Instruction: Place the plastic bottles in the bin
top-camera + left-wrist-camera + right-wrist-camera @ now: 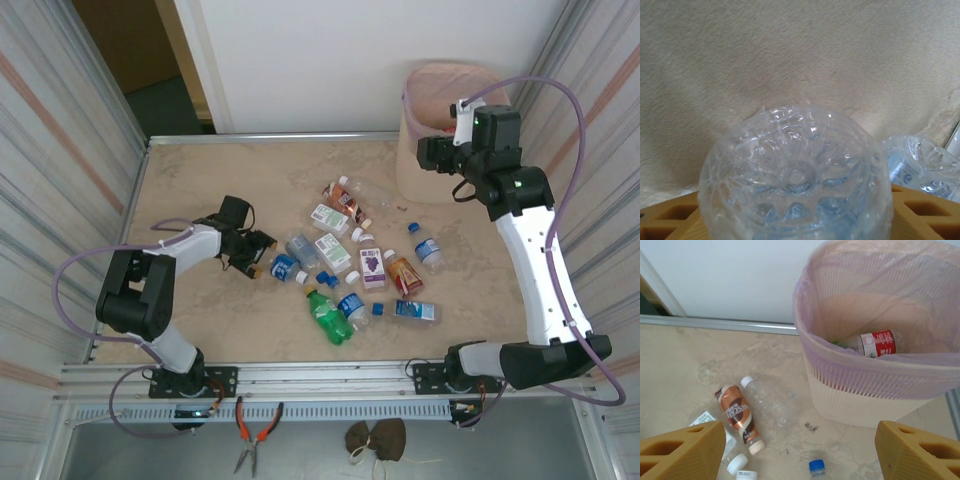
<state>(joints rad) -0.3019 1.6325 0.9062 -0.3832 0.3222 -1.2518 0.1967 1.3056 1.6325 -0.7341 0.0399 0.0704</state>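
Top external view: my left gripper [256, 252] lies low over the table [200, 190] at the left edge of the bottles [350, 260], its tips at a blue-labelled bottle [285, 267]. The bottles lie scattered on their sides across the middle of the table, with a green bottle [328, 315] among those nearest my bases. The bin [440, 85] stands in the far right corner, apart from the scatter. My right gripper [437, 152] is raised near the bin. Left wrist view: the ribbed clear base [795, 185] of a bottle faces the camera. It sits between my two left fingers [670, 216] and overlaps both. I cannot tell whether the jaws press on it or merely flank it. A second base [927, 162], also clear, lies just beside it on the right. Right wrist view: my right fingers [685, 450] stand spread wide with nothing between them. The bin stands at upper right, lined with a pinkish bag [840, 360] folded over its rim. A red-labelled bottle [875, 343] lies inside the bin. On the table to the left of the bin lie a brown bottle [737, 412] and a white-capped bottle [765, 400], side by side. A blue cap [816, 467] shows nearer the camera.
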